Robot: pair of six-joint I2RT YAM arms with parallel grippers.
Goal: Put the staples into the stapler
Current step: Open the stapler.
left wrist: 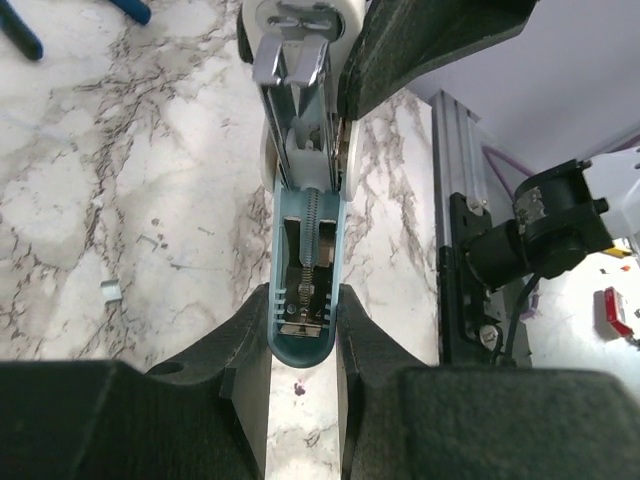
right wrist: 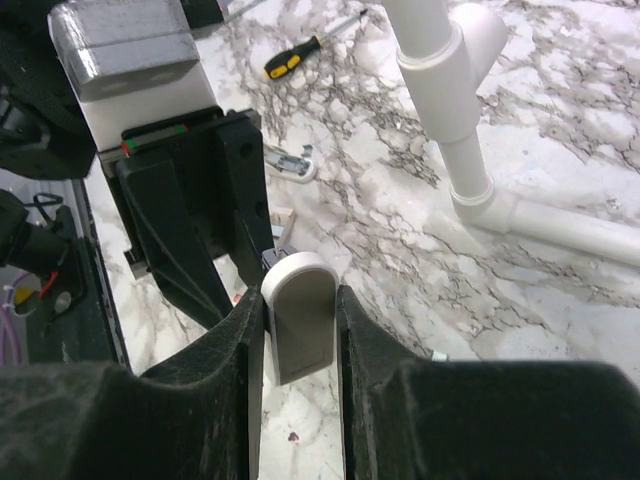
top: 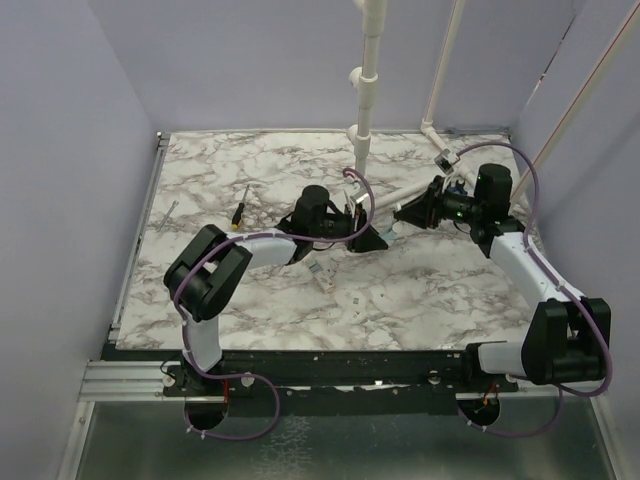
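The stapler hangs opened out above the marble table, held between both grippers. My left gripper is shut on the rounded end of its teal part, where a spring and the metal channel show. My right gripper is shut on the stapler's white body, one finger on each side. In the top view the stapler is a tiny shape between the left gripper and the right gripper. I cannot pick out the staples for certain in any view.
A yellow-and-black screwdriver lies on the left of the table, and blue-handled pliers lie beyond the stapler. A small white box and tiny scraps lie on the near side. White pipes rise at the back.
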